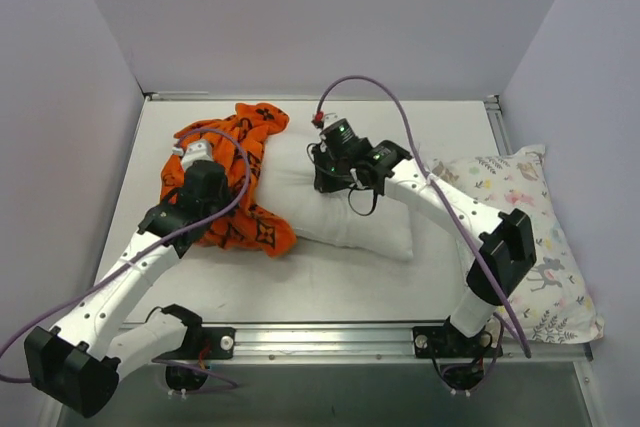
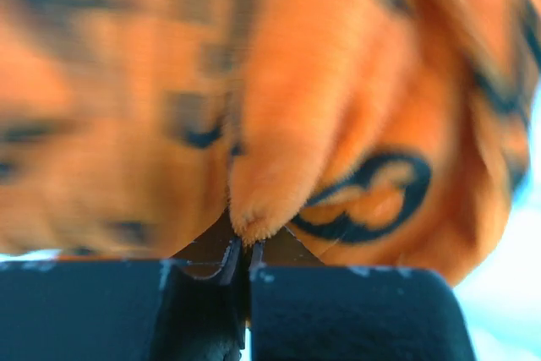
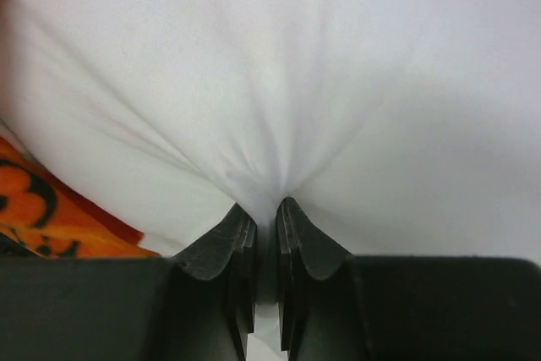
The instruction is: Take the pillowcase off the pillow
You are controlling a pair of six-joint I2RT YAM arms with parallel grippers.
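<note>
pillowcase L of pillow, touching

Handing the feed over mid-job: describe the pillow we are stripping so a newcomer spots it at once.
On the table seen from above, the pillow lies at the middle, between the bunched orange pillowcase on the left and a second pillow at the right edge. The right arm's fingers pinch its fabric. It is plain white; the second pillow carries a pastel print.
</note>
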